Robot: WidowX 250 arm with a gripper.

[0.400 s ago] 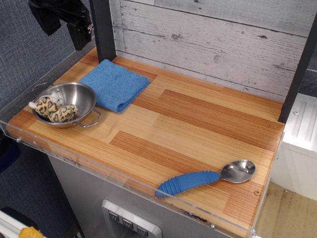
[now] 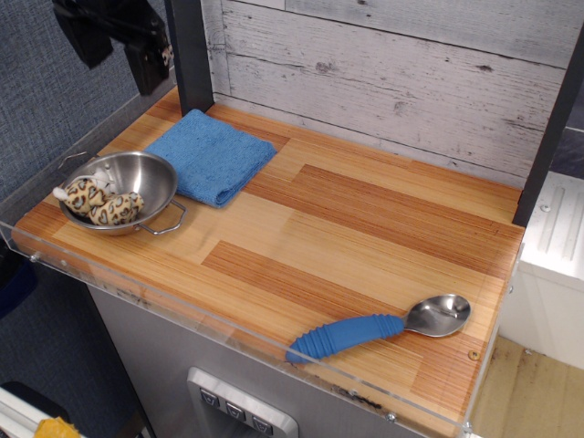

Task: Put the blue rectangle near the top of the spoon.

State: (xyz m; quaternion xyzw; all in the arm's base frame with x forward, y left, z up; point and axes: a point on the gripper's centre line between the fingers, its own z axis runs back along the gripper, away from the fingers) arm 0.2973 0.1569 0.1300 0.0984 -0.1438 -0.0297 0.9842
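The gripper [image 2: 137, 46] hangs above the blue rectangle [image 2: 212, 155], its state unclear; soft, light cloth, likely best pinched at an edge.

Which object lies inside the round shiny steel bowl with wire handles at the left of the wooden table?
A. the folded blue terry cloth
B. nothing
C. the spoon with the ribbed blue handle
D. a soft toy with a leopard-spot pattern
D: the round steel bowl holds a cream-and-brown leopard-spotted soft toy, while the folded blue terry cloth lies flat on the table behind the bowl and the blue-handled spoon lies far off at the front right edge.
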